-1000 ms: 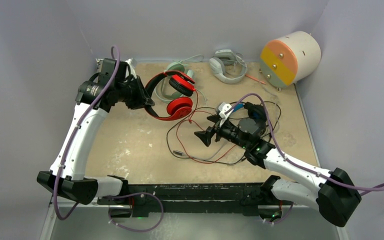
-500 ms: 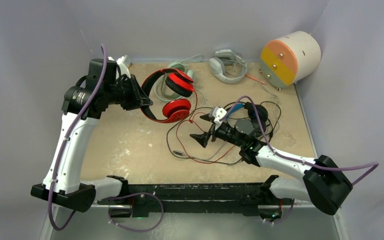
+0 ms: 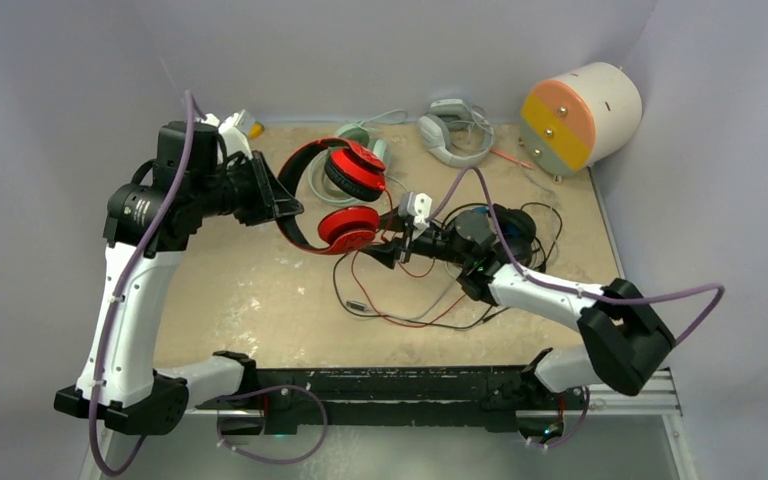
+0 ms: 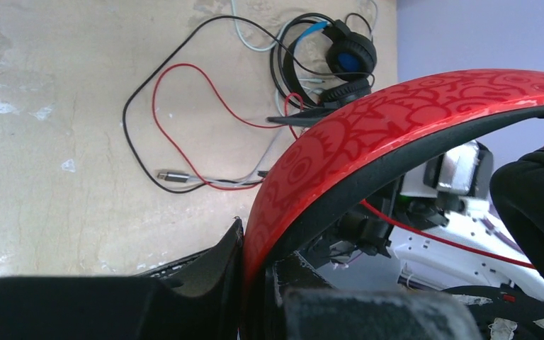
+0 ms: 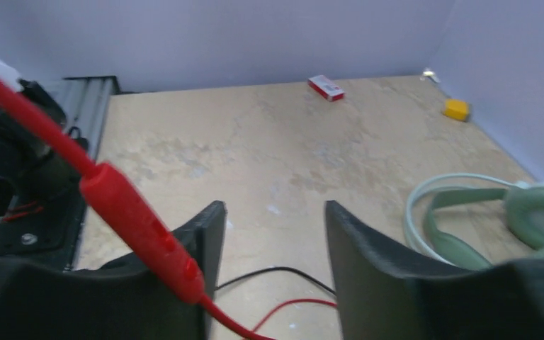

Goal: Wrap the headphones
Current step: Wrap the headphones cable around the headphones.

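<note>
Left gripper (image 3: 282,203) clamped tight on red headphones (image 3: 352,228) at the headband, cups just beyond its tips. Right gripper (image 5: 275,209) jaws apart, gripping nothing. Red cable (image 5: 138,223) crosses one finger, drops into the gap.

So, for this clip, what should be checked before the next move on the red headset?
1. Hold: left gripper shut on the red headset band: ok.
2. Jaws: right gripper open at the red cable: ok.
3. Seating: red cable between the right jaws: cannot tell; its inline block lies across one finger.
4. Tangle: red cable free of the black cable: not ok, they cross on the table.
5. Clearance: mint headset away from the right gripper: ok, it lies off to one side.
</note>
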`<state>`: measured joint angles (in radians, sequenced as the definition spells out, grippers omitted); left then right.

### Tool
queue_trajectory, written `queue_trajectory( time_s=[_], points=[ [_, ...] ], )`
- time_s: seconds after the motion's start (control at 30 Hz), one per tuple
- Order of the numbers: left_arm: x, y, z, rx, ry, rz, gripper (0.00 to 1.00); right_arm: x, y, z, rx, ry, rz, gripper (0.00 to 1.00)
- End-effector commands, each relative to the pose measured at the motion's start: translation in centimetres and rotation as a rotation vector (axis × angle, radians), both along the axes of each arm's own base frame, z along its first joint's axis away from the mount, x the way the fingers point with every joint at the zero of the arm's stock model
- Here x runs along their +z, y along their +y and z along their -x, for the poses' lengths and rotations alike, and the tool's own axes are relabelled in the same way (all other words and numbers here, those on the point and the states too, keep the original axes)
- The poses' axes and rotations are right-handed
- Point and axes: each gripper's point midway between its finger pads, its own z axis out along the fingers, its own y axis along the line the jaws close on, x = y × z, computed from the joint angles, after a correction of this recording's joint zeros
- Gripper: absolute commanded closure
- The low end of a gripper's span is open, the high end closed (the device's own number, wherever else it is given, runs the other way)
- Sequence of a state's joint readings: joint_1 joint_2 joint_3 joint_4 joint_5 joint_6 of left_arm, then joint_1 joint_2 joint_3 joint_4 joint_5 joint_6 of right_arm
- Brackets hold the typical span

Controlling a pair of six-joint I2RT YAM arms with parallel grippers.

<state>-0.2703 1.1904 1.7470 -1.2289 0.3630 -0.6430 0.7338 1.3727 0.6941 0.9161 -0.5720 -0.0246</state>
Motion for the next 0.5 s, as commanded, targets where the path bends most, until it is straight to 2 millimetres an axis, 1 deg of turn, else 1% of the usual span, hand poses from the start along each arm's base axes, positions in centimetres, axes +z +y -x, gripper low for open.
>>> queue_trajectory(
  time_s=[0.0, 0.1, 0.17, 0.2, 0.3, 0.37, 0.47],
  points=[
    [3.2, -1.7, 1.5, -0.093, -0.094, 0.131, 1.0, 3.0, 1.6, 1.0, 0.125, 0.005, -0.097, 0.53],
    [3.5, -3.3, 2.3, -0.195, -0.114, 0.22, 1.0, 3.8, 2.4, 1.1, 0.187, 0.059, -0.136, 0.66],
    [3.4, -4.0, 2.6, -0.234, -0.107, 0.258, 1.0, 4.0, 3.0, 1.0, 0.221, 0.094, -0.153, 0.76],
    [3.1, -4.3, 2.6, -0.247, -0.097, 0.275, 1.0, 4.2, 3.3, 1.0, 0.243, 0.107, -0.162, 0.79],
    [3.3, -5.3, 3.0, -0.311, -0.101, 0.345, 1.0, 4.2, 4.2, 0.8, 0.288, 0.163, -0.188, 0.79],
    [3.7, -5.7, 3.4, -0.356, -0.113, 0.381, 1.0, 3.8, 4.6, 0.5, 0.29, 0.201, -0.193, 0.79],
    [3.6, -5.8, 3.5, -0.379, -0.125, 0.375, 1.0, 2.7, 5.1, -0.1, 0.279, 0.265, -0.168, 0.81]
  ],
)
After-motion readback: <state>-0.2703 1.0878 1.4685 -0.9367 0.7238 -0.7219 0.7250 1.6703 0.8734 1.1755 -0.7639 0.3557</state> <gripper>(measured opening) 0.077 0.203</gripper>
